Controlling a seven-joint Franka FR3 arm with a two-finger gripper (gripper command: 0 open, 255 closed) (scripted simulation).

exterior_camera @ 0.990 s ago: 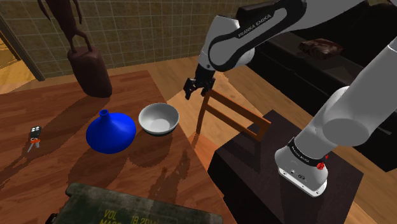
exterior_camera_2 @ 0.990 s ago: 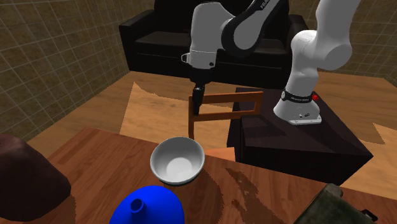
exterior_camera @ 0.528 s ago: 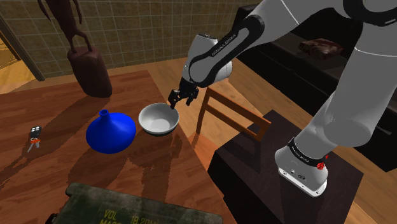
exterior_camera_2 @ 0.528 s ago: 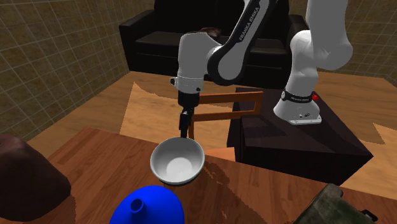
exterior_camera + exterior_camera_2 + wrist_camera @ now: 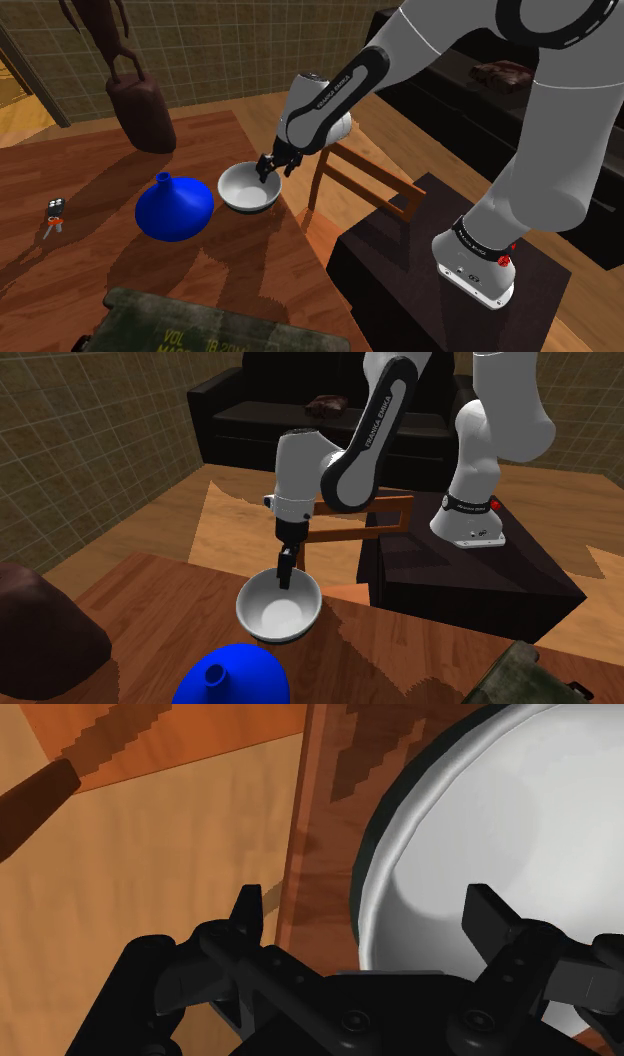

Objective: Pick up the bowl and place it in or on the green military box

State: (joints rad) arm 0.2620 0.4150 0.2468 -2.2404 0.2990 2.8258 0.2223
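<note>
Grasp step: the claw, released, straddles the rim of the white bowl (sitting near the tabletop edge); next, I judge: clench, lift toward the green box

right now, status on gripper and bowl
Gripper open, astride bowl rim. It sits on table, not gripped. Vase beside it, not in the way.

Bowl looked smooth, white, softly glossy. Desk showed brown wood grain, faint sheen. Vase was glossy blue; box matt, mottled green; hand matt black.
</note>
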